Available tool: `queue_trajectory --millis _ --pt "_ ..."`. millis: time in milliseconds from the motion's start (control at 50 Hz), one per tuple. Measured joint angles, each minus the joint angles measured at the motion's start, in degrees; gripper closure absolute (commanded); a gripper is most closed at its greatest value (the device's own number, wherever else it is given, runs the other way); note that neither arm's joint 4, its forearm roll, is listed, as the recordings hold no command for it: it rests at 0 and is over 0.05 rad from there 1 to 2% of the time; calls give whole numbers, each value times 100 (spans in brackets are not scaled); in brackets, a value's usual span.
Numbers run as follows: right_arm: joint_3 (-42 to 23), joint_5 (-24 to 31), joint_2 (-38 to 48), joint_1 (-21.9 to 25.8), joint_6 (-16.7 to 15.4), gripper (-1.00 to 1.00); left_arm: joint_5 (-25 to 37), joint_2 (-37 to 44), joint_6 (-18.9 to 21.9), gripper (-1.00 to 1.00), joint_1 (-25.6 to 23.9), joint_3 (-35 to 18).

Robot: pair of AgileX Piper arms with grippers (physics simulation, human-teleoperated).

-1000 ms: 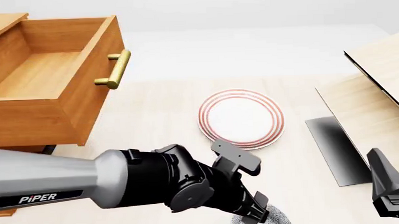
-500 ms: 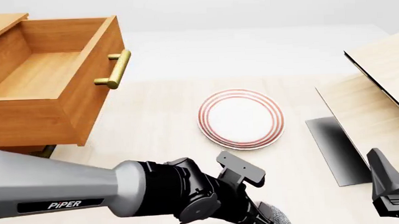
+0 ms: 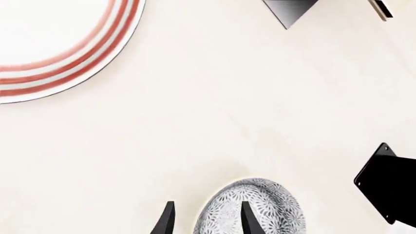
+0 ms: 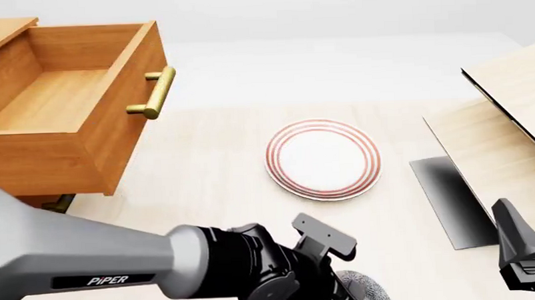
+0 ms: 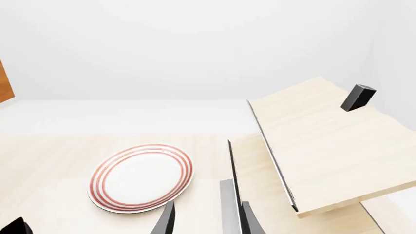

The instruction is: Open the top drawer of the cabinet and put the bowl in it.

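Note:
The top drawer (image 4: 66,107) of the orange-brown cabinet (image 4: 1,29) stands pulled out and empty at the far left, its brass handle (image 4: 155,94) facing right. The speckled blue-grey bowl (image 3: 256,207) sits on the table at the near edge, partly showing beside my left wrist (image 4: 368,290). My left gripper (image 3: 206,222) is open and straddles the bowl's rim: one fingertip (image 3: 250,219) lies over the bowl, the other (image 3: 165,222) is outside it. My right gripper (image 5: 208,219) is open and holds nothing; its body (image 4: 523,258) rests at the near right.
A white red-ringed plate (image 4: 323,159) lies mid-table, beyond the bowl. A pale light-wood structure (image 4: 506,108) with a dark grey panel (image 4: 447,200) fills the right side. The left arm (image 4: 111,272) spans the near edge.
My left arm has drawn back toward the near edge and lowered, bringing its gripper down around the bowl's rim. The right arm, drawer and plate have not moved.

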Motion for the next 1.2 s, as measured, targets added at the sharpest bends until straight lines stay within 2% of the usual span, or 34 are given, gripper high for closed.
queue_trajectory --millis 200,220,760,1200 --pt "0 0 0 0 0 -100 -91 98 -59 -100 -31 18" --pt "0 0 0 0 0 -100 -101 108 -67 100 -35 20" --pt "0 0 0 0 -1 -100 -163 -244 19 100 143 250" --pt "0 0 -1 0 0 -100 176 -820 298 100 455 215"
